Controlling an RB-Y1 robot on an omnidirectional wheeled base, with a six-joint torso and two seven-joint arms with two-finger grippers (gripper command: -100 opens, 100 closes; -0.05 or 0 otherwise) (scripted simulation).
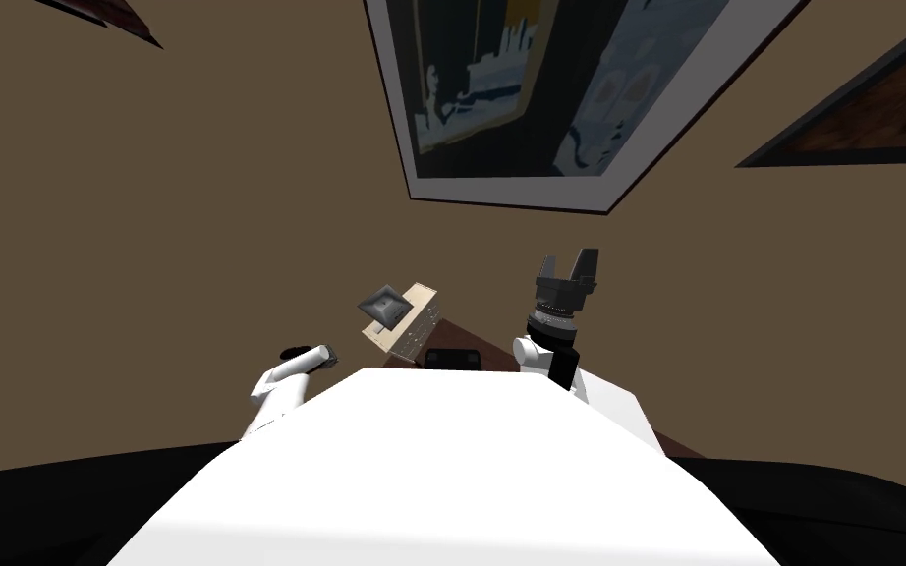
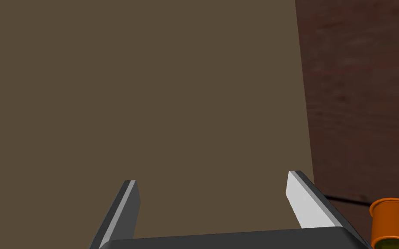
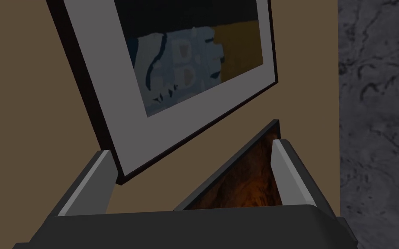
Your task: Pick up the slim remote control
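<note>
I cannot make out the slim remote control [image 1: 421, 333]; on the dark reddish-brown floor is a narrow, pale strip dotted with rows of small knobs. It is the front of a beige cabinet [image 1: 420, 298], and a dark grey square thing [image 1: 385, 307] sits on that cabinet's other side. The flat black thing [image 1: 453, 359] in view just beside the cabinet is part of me. Neither pincer touches any of them. The right pincer [image 1: 567, 257] is raised upright above the floor, to the right of the cabinet and well apart from it, its two blades spread wide with nothing between them. The left forearm [image 1: 284, 378] lies low to the left of the cabinet, apart from it. The left pincer [image 2: 212, 179] has its blades apart too, with nothing in its grip, and faces a plain brown wall [image 2: 142, 86]. Beside that wall is a dark reddish wood surface [image 2: 363, 99], and near the pincer's one blade stands an orange cup [image 2: 395, 216] — only partly in view, so I cannot tell what it stands on.
</note>
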